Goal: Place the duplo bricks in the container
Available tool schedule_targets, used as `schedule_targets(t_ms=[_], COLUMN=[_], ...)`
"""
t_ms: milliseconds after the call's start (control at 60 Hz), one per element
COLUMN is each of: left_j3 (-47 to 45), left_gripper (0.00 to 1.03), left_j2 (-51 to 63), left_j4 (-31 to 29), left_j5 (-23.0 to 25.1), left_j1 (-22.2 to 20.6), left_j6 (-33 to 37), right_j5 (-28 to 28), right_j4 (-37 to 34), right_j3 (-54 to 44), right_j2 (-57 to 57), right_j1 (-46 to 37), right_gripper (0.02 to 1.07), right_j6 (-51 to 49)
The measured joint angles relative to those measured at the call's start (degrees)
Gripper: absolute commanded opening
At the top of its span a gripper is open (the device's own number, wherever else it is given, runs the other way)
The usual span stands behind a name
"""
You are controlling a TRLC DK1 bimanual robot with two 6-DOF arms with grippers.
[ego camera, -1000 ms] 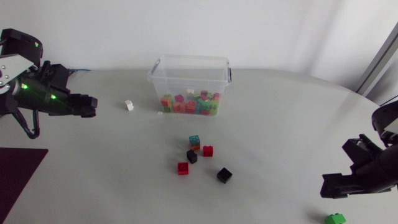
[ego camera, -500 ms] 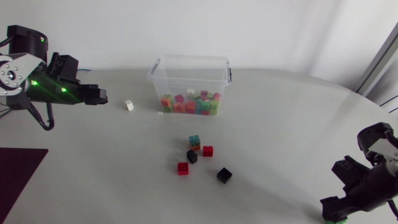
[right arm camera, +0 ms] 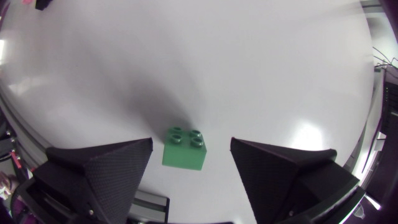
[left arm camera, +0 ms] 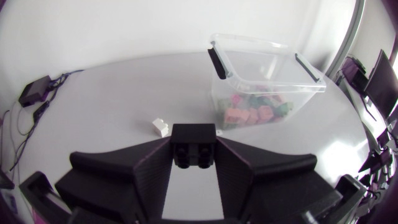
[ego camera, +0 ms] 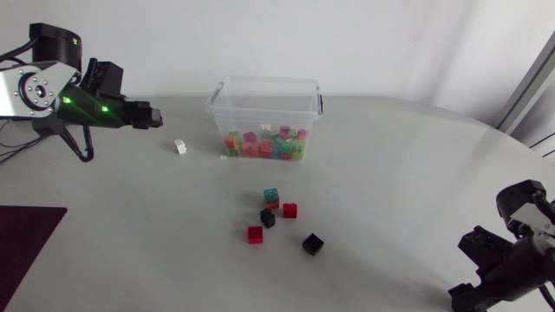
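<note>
With the clear plastic container (ego camera: pixel 269 81) part-filled, I am gripping a black duplo brick (left arm camera: pixel 194 147) in my left jaws, right jaws open over a green duplo brick (right arm camera: pixel 184 148), six other bricks (ego camera: pixel 268 217) lying loose.

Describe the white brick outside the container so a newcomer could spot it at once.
Find the clear container at the far middle of the table. Off its side nearer the left claw, a white brick lies alone. The red, black and teal bricks cluster in front of the container.

Pale grey rounded table (ego camera: pixel 390 173); plain white wall (ego camera: pixel 347 35) behind
</note>
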Motion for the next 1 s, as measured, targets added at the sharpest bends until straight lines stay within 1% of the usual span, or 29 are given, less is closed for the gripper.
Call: schedule_targets(t_ms=[183, 200, 283, 317, 583, 600, 617, 633, 667, 683, 750, 900, 1000], left_j3=[0.35, 0.48, 1.84, 2.25, 4.07, 4.09, 4.09, 4.11, 4.11, 4.13, 4.20, 4.20, 4.20], left_gripper=[0.34, 0.34, 0.34, 0.34, 0.34, 0.34, 0.34, 0.34, 0.34, 0.34, 0.34, 0.34, 0.34], left_j2=[0.83, 0.90, 1.57, 1.81, 3.19, 3.21, 3.23, 3.23, 3.23, 3.23, 3.23, 3.34, 3.63], left_j4=[1.66, 1.70, 1.70, 1.73, 1.70, 1.70, 1.70, 1.70, 1.70, 1.68, 1.70, 1.73, 1.73], left_j5=[0.83, 0.81, 0.83, 0.83, 0.81, 0.81, 0.81, 0.81, 0.81, 0.81, 0.81, 0.81, 0.81], left_j1=[-0.68, -0.74, -1.33, -1.46, -2.78, -2.86, -2.93, -2.97, -3.04, -3.10, -3.23, -3.30, -3.30], left_j6=[0.00, 0.00, 0.00, 0.00, 0.00, 0.00, 0.00, 0.00, 0.00, 0.00, 0.00, 0.00, 0.00], right_j5=[0.68, 0.74, 0.87, 0.87, 0.85, 0.83, 0.83, 0.85, 0.90, 0.94, 1.11, 1.11, 1.11], right_j4=[3.43, 3.78, 5.66, 6.25, 7.17, 7.17, 7.17, 7.17, 7.19, 7.21, 7.19, 6.69, 4.35], right_j3=[-0.07, -0.09, -0.20, -0.37, -1.44, -1.44, -1.44, -1.44, -1.44, -1.42, -1.42, -1.31, -1.31], right_j2=[2.45, 2.73, 3.74, 3.85, 3.98, 3.98, 3.98, 3.98, 3.98, 3.98, 3.93, 3.85, 3.56], right_j1=[0.00, 0.00, 0.00, 0.00, 0.00, 0.00, 0.00, 0.00, 0.00, -0.02, -0.02, -0.37, -0.59], right_gripper=[0.86, 0.81, 0.64, 0.61, 0.61, 0.62, 0.67, 0.78, 0.97, 1.00, 1.02, 1.02, 1.01], right_j6=[0.31, 0.31, 0.48, 0.48, 0.44, 0.44, 0.44, 0.44, 0.44, 0.44, 0.46, 0.72, 1.42])
